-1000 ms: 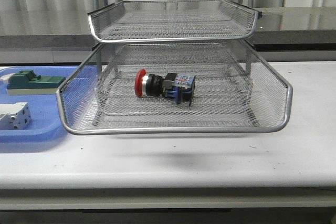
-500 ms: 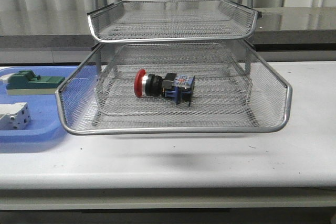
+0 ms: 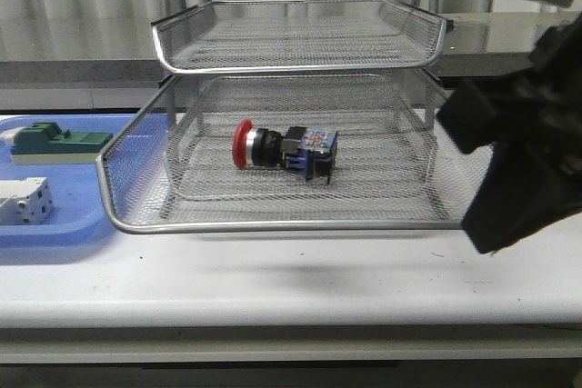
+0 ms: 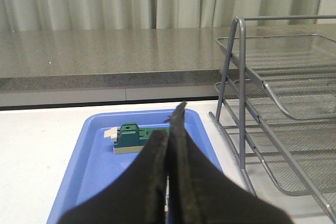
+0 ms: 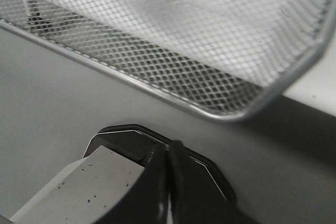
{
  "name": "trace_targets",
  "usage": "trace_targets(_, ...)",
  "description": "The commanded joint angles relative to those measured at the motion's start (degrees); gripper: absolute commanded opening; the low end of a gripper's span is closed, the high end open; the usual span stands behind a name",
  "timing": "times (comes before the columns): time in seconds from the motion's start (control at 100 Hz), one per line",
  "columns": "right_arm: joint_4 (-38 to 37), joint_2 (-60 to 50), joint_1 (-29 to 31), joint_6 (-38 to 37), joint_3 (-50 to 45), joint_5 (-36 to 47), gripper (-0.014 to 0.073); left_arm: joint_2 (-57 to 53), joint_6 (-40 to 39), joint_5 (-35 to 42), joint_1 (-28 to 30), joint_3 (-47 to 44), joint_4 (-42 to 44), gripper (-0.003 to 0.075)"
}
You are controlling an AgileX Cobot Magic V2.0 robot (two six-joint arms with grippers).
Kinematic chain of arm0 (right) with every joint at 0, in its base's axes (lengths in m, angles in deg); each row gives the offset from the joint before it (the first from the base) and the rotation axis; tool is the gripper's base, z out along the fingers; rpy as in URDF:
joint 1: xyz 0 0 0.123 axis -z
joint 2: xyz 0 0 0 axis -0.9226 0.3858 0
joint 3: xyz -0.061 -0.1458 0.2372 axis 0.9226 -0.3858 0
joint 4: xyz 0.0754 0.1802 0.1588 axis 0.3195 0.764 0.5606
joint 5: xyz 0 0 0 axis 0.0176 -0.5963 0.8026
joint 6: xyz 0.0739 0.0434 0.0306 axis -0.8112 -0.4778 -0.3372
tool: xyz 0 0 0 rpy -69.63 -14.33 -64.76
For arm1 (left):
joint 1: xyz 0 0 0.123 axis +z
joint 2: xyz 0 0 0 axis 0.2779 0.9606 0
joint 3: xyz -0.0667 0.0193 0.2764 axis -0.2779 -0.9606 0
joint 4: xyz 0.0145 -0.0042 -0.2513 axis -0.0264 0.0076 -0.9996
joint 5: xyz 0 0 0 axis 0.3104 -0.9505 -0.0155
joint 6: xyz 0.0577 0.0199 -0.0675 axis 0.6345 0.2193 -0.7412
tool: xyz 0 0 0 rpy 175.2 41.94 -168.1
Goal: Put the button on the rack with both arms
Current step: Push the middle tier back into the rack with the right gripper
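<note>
The front view looks level and forward across the table (image 3: 300,283), square onto the rack (image 3: 300,147) near its middle, a curtain behind. The left wrist view looks the same way from the table's left part, low over the blue tray (image 4: 100,174), with the rack's (image 4: 273,108) left side at its edge; both views share tray (image 3: 55,229) and rack. The right wrist view sits very close, looking down past a corner of the rack (image 5: 220,61) onto the table (image 5: 63,98).
</note>
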Motion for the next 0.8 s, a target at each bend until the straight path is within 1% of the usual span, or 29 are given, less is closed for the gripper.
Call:
trace_targets(0.0,1.05,0.56,-2.28,0.67,2.09,5.57,-0.0060,0.40,-0.45,4.03,0.08,1.60,-0.74,-0.0020)
trace_targets(0.23,2.93,4.51,-4.94,0.67,2.09,8.44,-0.0060,0.40,-0.45,4.03,0.08,1.60,-0.74,-0.0020)
trace_targets(0.79,2.90,9.16,-5.08,0.67,2.09,19.79,-0.0060,0.40,-0.45,4.03,0.08,1.60,-0.74,-0.0020)
